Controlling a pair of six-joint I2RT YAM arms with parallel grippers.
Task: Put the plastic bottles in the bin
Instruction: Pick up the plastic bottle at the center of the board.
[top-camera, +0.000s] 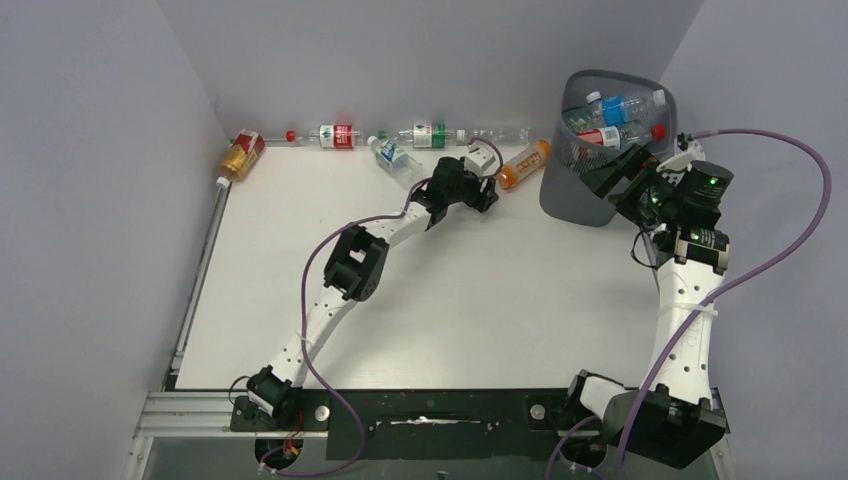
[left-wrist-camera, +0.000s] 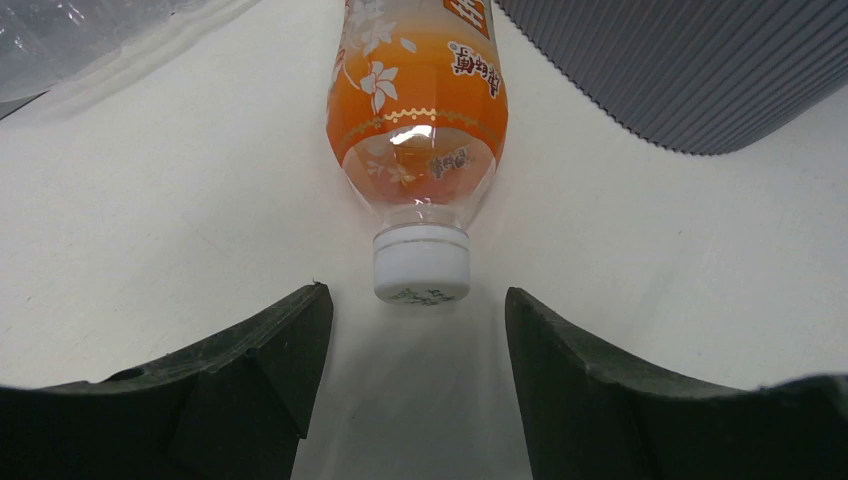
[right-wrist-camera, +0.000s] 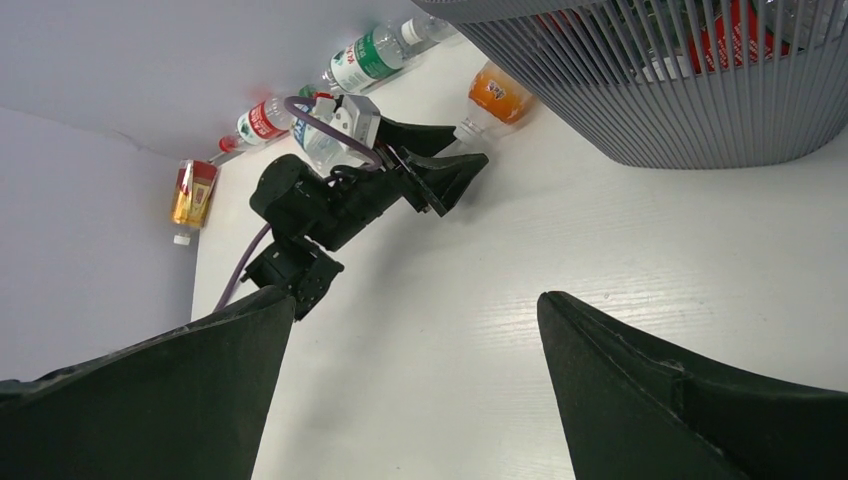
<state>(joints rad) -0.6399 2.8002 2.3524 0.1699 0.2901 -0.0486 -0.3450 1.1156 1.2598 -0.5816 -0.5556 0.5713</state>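
An orange plastic bottle (top-camera: 524, 163) with a white cap lies on the table just left of the bin (top-camera: 560, 195), a dark grey mesh wastebasket holding several bottles (top-camera: 612, 110). My left gripper (top-camera: 492, 192) is open and empty, with the jaws wide apart. In the left wrist view the bottle (left-wrist-camera: 420, 110) points its cap (left-wrist-camera: 421, 265) at the gap of the gripper (left-wrist-camera: 418, 310), just short of the fingertips. My right gripper (top-camera: 612, 178) is open and empty, close to the bin's near side. In its own view (right-wrist-camera: 415, 310) it hangs above bare table.
More bottles lie along the back wall: an amber one (top-camera: 241, 156) at the left corner, a red-labelled one (top-camera: 335, 135), a blue-labelled one (top-camera: 395, 157), a green-labelled one (top-camera: 432, 135) and a clear one (top-camera: 500, 133). Grey walls close the table at left, back and right.
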